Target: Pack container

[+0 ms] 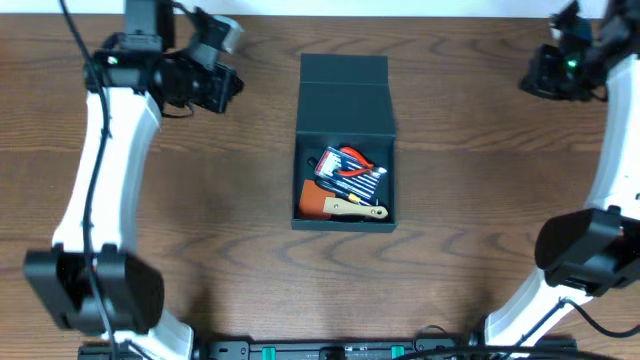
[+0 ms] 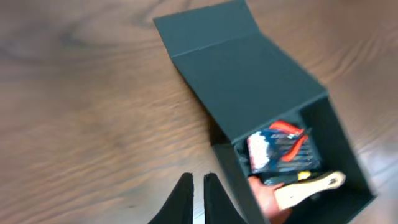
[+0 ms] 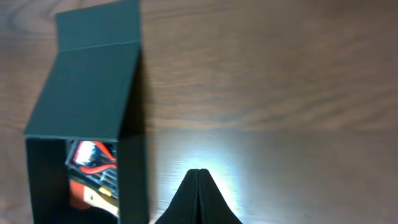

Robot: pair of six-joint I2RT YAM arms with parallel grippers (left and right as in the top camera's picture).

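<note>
The dark teal container (image 1: 345, 224) stands open at the table's centre, its flap lid (image 1: 344, 95) folded back towards the far side. Inside lie red-handled pliers (image 1: 352, 160) on a blue-and-white packet, an orange item (image 1: 312, 203) and a wood-handled tool (image 1: 358, 209). My left gripper (image 1: 232, 85) hovers far left of the lid, empty, its fingers (image 2: 198, 177) almost together. My right gripper (image 1: 530, 75) is far right, shut and empty (image 3: 198, 171). The container also shows in the left wrist view (image 2: 249, 81) and the right wrist view (image 3: 87, 87).
The brown wooden table (image 1: 200, 200) surrounds the container on every side. My two white arms stand along the left and right edges. A black rail runs along the front edge (image 1: 320, 350).
</note>
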